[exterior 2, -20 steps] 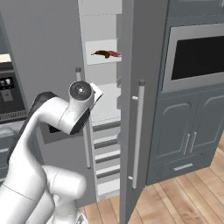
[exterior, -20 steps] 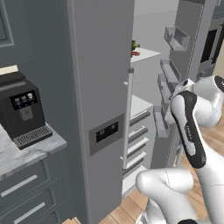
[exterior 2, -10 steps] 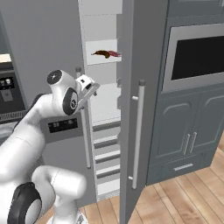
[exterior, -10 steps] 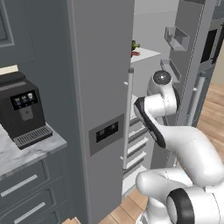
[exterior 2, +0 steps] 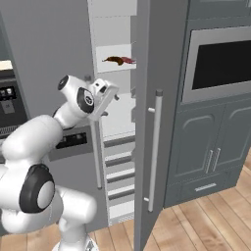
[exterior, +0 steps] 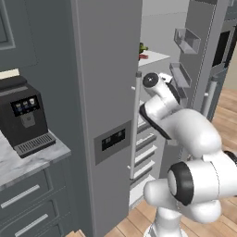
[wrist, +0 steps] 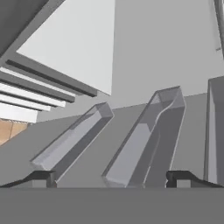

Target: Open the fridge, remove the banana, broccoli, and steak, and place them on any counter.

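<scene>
The fridge point(exterior: 106, 69) has its left door shut and its right door point(exterior 2: 152, 98) swung open. On an upper white shelf lie the green broccoli point(exterior: 141, 47) and the red steak point(exterior 2: 128, 60), with a dark lump just left of the steak in the right base view. That lump is the banana. My gripper point(exterior 2: 113, 94) is open and holds nothing. It reaches into the fridge opening about one shelf below the food. In the hand view the gripper point(wrist: 111, 178) faces the clear bins point(wrist: 144, 140) on the open door.
A black coffee machine point(exterior: 25, 118) stands on the marbled counter point(exterior: 14, 162) left of the fridge. A built-in oven point(exterior 2: 220, 63) and grey cabinets point(exterior 2: 211, 142) lie right of the open door. White drawers point(exterior 2: 120, 162) fill the lower fridge. The floor is wood.
The arm has swung up and toward the fridge opening, bringing the hand in front of the shelves. The jaws have stayed open.
</scene>
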